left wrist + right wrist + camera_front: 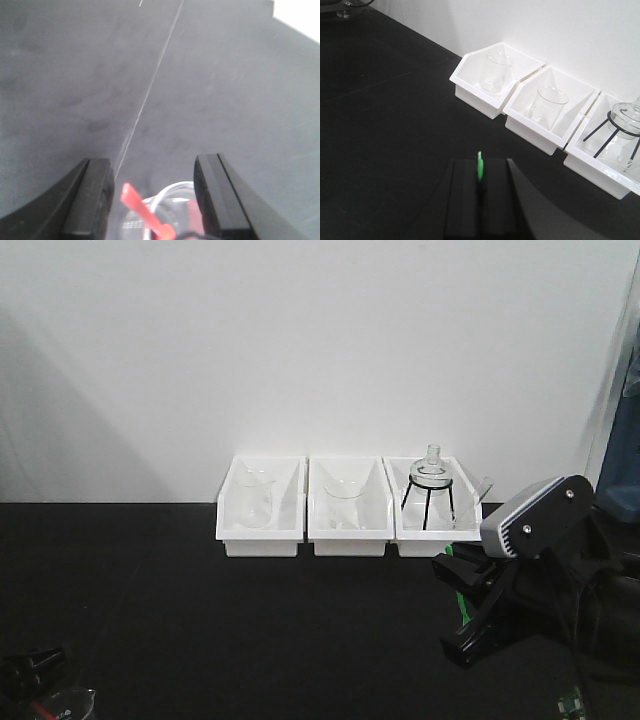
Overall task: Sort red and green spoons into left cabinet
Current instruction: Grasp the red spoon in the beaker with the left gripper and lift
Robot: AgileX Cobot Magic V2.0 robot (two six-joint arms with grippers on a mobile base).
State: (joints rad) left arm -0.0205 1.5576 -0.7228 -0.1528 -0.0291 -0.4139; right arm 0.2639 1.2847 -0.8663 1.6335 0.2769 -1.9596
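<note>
My right gripper is shut on the green spoon, whose thin edge pokes up between the black fingers above the dark tabletop. In the front view this gripper hangs at the right with a strip of green spoon showing. My left gripper is open. The red spoon slants up between its fingers, touching neither, and appears to stand in a glass vessel. In the front view the left gripper sits at the bottom left corner. The left cabinet is the leftmost white bin.
Three white bins stand in a row against the white wall. Two hold a glass beaker each, and the right one holds a flask on a black tripod. The table is black.
</note>
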